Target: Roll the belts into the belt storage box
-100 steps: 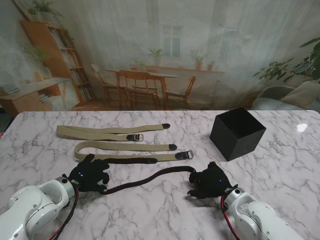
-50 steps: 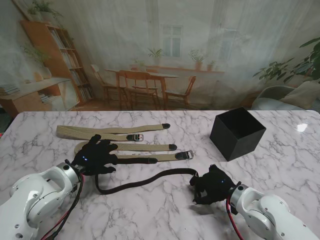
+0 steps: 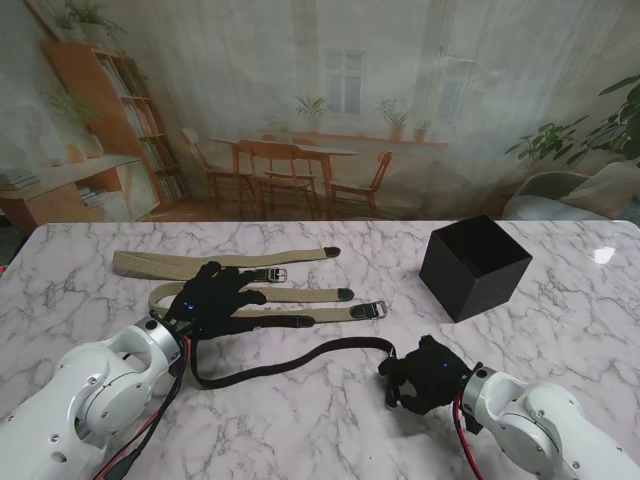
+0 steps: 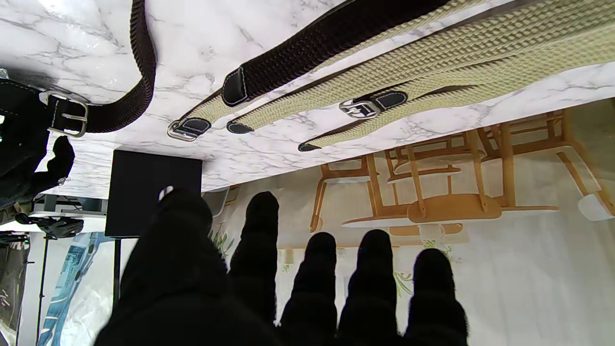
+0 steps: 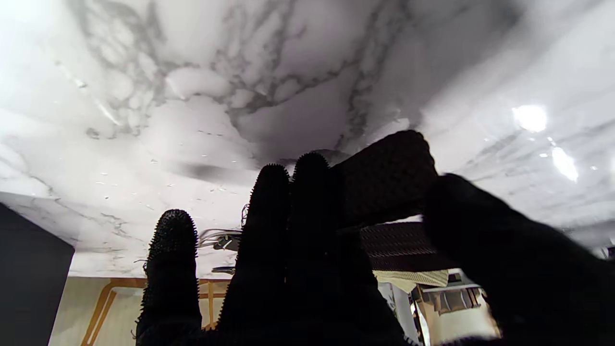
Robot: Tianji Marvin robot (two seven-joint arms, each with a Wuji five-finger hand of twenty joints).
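A dark brown belt lies in a long curve across the table in front of me. Its buckle end is inside my right hand, which is partly open; the right wrist view shows the strap between thumb and fingers. My left hand hovers open with fingers spread over two beige belts, holding nothing. The dark belt's free tip lies just right of that hand. The black belt storage box stands open at the right, beyond my right hand.
The farther beige belt lies flat with its buckle near the middle. The left wrist view shows the dark belt, both beige belts and the box. The marble table stretches to the right.
My left hand left the dark belt's bend and moved farther from me and rightward, over the beige belts, opening its fingers. My right hand drew slightly nearer to me with the buckle end.
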